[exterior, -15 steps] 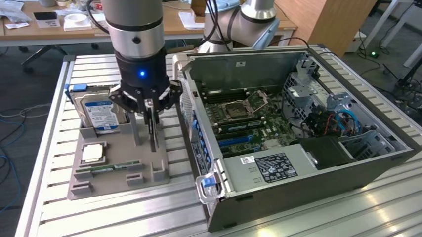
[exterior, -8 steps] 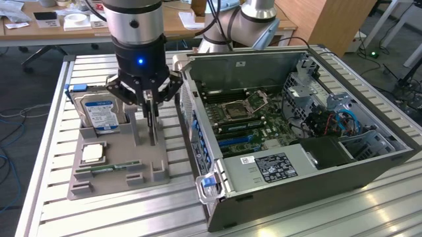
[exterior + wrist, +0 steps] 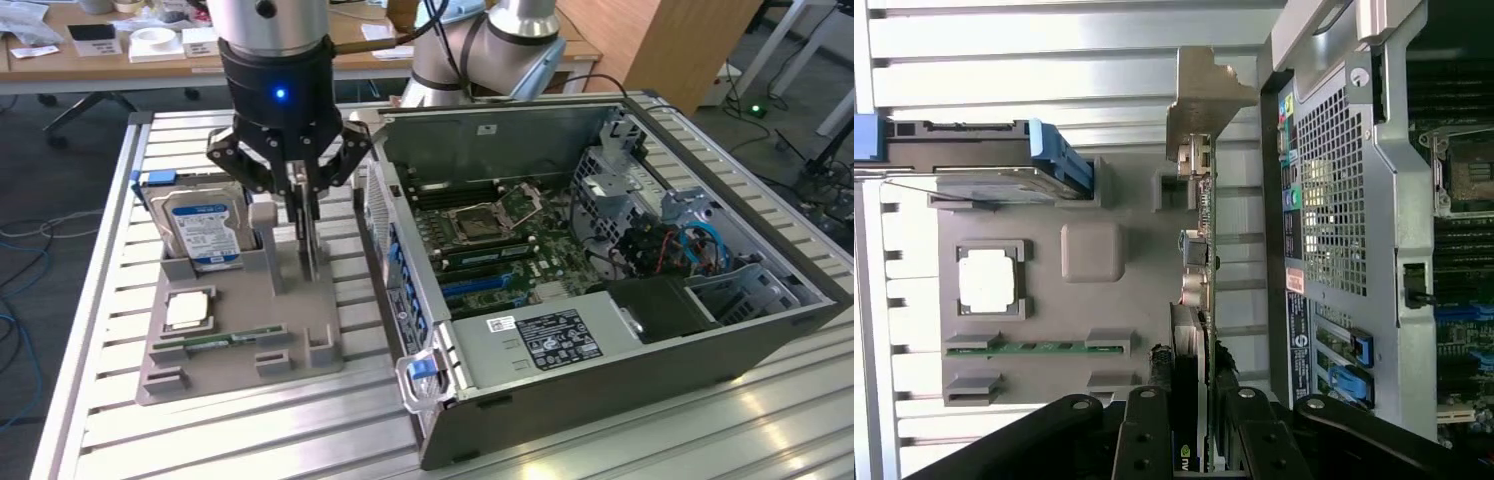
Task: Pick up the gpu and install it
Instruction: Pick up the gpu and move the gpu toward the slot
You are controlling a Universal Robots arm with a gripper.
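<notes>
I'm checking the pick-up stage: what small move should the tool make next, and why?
Probably a further short straight lift, if the grip proves firm. The tool sits over the top edge of the gpu, the card hangs upright clear of the grey holder, and the open computer case is close beside it, so sideways travel risks a knock.

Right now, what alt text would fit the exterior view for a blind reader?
The gripper grips the upright gpu at a grey tray that also holds a hard drive; an open computer case lies at the exterior view's right.
</notes>
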